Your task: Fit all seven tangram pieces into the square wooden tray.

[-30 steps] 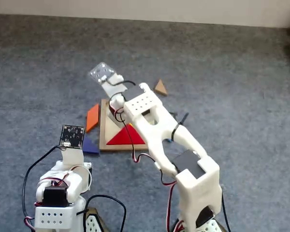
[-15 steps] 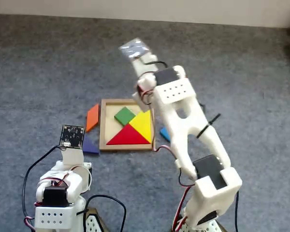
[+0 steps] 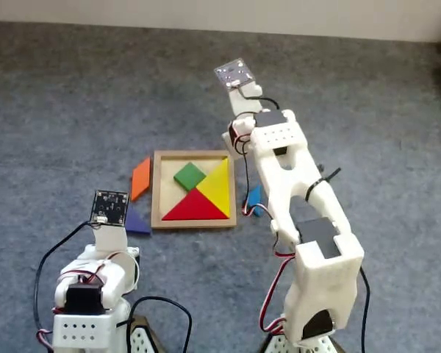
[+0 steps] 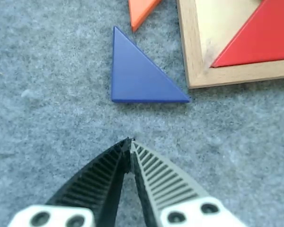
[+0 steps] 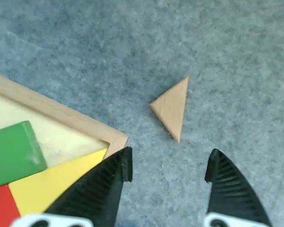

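Right gripper (image 5: 170,158) hangs wide open and empty, just short of the small tan wooden triangle (image 5: 173,108).
The triangle lies flat on the grey carpet (image 5: 236,42), just off a corner of the square wooden tray (image 5: 61,113). Being thin, with slanted edges, it could likely squirt sideways as the jaws close, or a fingertip could catch the tray rim. The left gripper (image 4: 131,142), closed on nothing, sits near the dark blue triangle (image 4: 137,75).

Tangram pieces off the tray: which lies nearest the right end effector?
The small tan triangle, just ahead of the open right end effector; the dark blue triangle and orange piece lie farther off.
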